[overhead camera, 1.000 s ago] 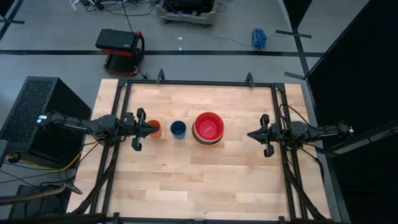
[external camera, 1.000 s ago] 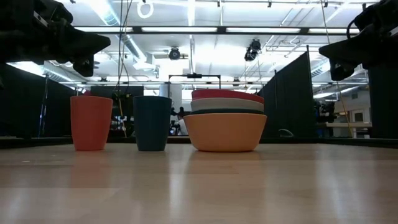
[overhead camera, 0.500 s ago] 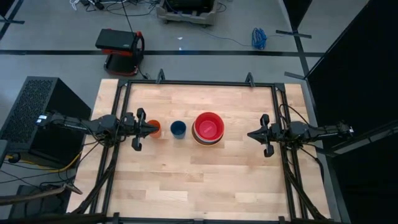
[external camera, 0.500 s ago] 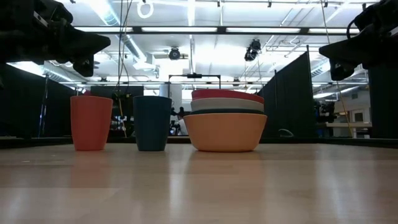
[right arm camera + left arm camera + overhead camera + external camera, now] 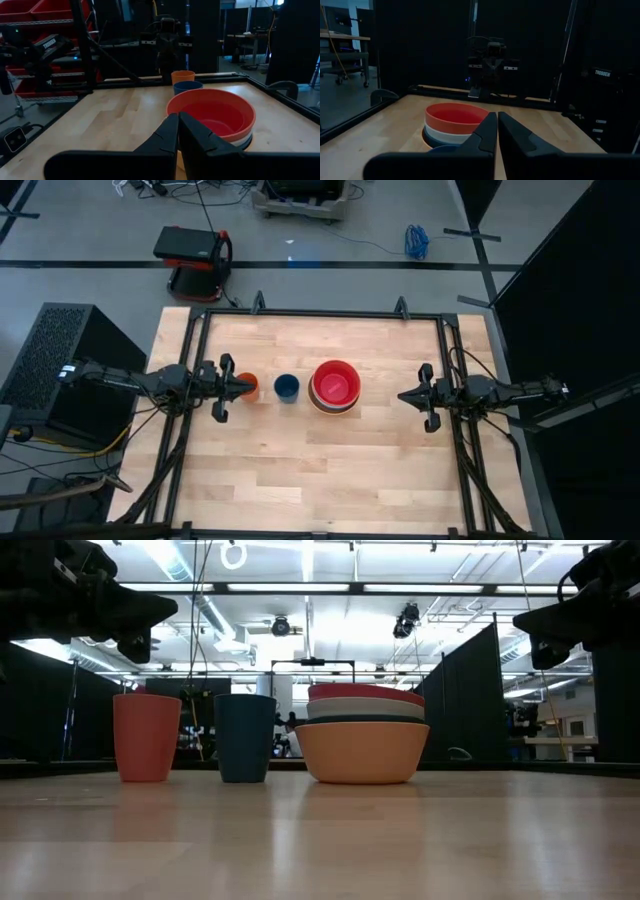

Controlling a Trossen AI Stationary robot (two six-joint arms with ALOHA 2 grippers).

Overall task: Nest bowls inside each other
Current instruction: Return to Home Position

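Note:
The bowls stand nested in one stack [image 5: 335, 387] at the table's middle. Red is on top, then white [image 5: 364, 708], a dark teal rim [image 5: 362, 720], and orange [image 5: 362, 752] at the bottom, whose base rests on the wood. My left gripper [image 5: 250, 388] hangs shut and level above the table's left side, over an orange cup, pointing at the stack [image 5: 455, 122]. My right gripper [image 5: 402, 395] hangs shut and level at the right side, pointing at the stack [image 5: 212, 117] from the other way. Neither touches anything.
A narrow orange cup [image 5: 146, 737] and a narrow dark blue cup [image 5: 245, 737] stand upright in a row left of the stack. A black metal frame [image 5: 320, 314] runs around the table's edges. Bare wood lies on the near and far sides of the row.

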